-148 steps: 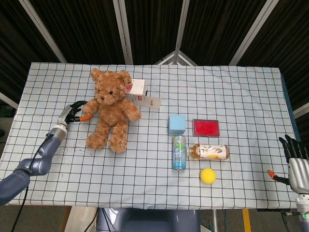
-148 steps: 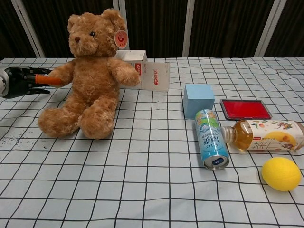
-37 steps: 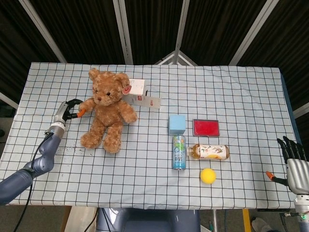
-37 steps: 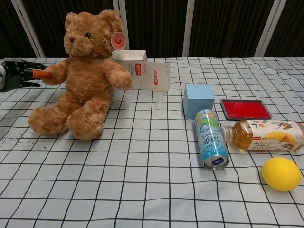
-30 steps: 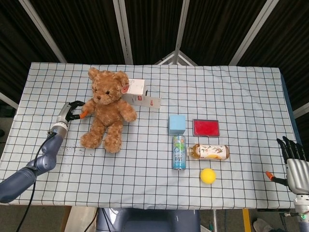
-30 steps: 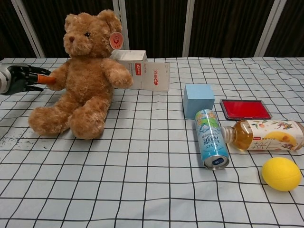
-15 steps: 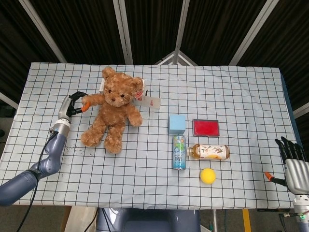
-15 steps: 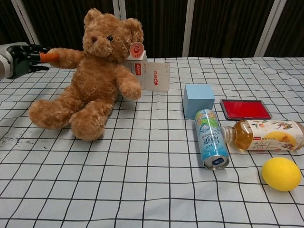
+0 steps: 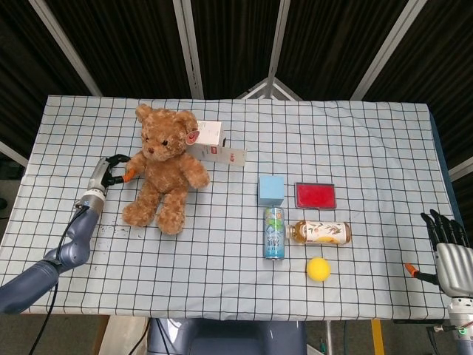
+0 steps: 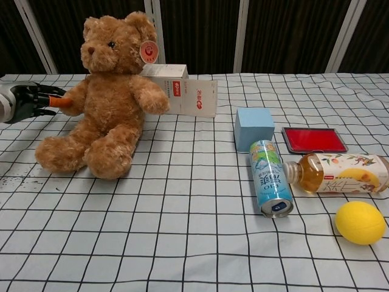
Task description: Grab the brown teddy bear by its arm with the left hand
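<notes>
Your left hand [image 9: 111,171] pinches brown teddy bear [image 9: 164,167] arm between fingers [image 10: 37,97]; bear sits upright beside them. Your right hand [image 9: 449,249] holds nothing, fingers spread

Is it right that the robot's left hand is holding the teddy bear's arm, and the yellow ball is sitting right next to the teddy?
Not quite. The left hand does hold the teddy bear by its arm, but the yellow ball is not next to the teddy. The head view shows it far across the table, near the tea bottle and the can.
</notes>
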Controlling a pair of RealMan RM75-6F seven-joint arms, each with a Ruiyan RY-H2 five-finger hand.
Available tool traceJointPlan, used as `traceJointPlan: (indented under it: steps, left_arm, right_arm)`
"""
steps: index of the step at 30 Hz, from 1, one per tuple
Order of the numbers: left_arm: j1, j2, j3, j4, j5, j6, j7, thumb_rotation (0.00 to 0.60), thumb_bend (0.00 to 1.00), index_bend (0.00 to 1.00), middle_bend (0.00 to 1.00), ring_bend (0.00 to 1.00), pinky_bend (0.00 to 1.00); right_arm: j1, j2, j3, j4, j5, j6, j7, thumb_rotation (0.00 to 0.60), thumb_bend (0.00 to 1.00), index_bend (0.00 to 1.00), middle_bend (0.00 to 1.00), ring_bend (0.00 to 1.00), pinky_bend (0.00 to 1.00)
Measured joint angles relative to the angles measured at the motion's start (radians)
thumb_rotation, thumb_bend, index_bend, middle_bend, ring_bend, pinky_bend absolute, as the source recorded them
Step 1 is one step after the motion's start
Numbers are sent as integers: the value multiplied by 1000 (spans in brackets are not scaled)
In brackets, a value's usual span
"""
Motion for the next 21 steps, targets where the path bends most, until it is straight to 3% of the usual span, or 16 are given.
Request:
traceJointPlan:
  steps: [13,21]
  left_arm:
    - [13,25,-46,-134,36,134,-8,600,559,460,344,0,0]
    - [38,25,-60,-149,73,193,-55,600,558,461,347,0,0]
  right_arm:
    - [-3,3,-1,-7,-6,9,0,600,130,55,15,0,0]
    - [-4,5,-1,-8,-4,8,2,600,131,55,15,0,0]
